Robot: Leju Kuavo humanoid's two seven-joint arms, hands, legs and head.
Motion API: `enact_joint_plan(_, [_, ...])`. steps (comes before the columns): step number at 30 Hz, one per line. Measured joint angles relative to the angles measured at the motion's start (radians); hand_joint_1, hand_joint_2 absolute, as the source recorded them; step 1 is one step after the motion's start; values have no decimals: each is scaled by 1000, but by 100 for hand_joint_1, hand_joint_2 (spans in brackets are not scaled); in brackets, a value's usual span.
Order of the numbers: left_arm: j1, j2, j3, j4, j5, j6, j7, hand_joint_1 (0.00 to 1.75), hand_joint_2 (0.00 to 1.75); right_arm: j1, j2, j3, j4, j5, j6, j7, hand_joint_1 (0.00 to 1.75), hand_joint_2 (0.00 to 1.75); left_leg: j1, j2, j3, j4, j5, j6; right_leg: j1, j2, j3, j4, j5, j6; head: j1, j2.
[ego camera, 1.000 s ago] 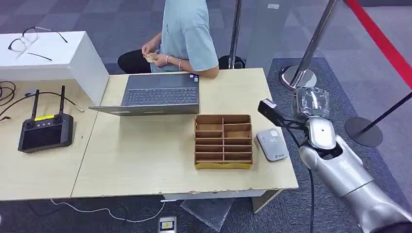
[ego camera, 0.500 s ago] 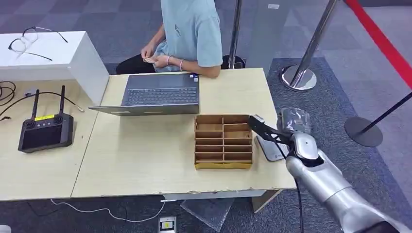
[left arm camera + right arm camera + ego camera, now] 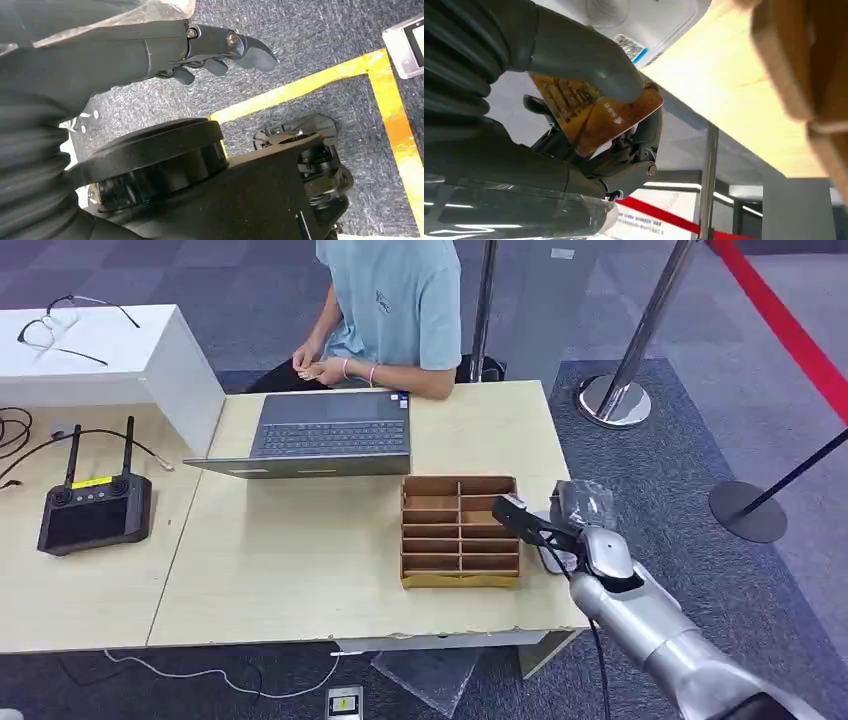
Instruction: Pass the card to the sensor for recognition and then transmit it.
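**Q:** What is your right hand doing?

**A:** My right hand (image 3: 578, 508) is reaching in over the near right corner of the table (image 3: 300, 580). My thumb (image 3: 589, 65) is pressing a brown and gold card (image 3: 596, 112) against the darker fingers (image 3: 644, 135) behind it, so the card is being held flat with its face free. I am judging that this hold is keeping the face clear for reading.

**Q:** Where is the card in relation to the sensor?

**A:** I am holding it just over the white sensor (image 3: 634, 20), which is lying on the table beside the brown divided box (image 3: 460, 530). Whether the two are touching, I cannot tell.

**Q:** And your left hand?

**A:** My left hand (image 3: 220, 47) is hanging beside my body over grey carpet (image 3: 320, 45), fingers held out nearly straight and holding nothing.

**Q:** Who else is there?

**A:** A person (image 3: 395, 310) is sitting at the far side behind a laptop (image 3: 330, 435), probably waiting to receive the card
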State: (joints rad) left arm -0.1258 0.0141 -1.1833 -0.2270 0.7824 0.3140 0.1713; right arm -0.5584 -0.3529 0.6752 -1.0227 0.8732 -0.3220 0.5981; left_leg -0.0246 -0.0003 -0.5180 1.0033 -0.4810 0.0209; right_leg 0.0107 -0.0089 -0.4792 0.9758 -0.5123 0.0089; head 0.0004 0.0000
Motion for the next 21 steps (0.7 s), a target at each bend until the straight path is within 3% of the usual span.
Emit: enact_joint_plan(21, [0,0,0,0,3,2,0,0,175,-7,24,31,40,-4,-34,-21,175,175,0,0,1,0,0,0,0,0,2,0,0,0,0,0])
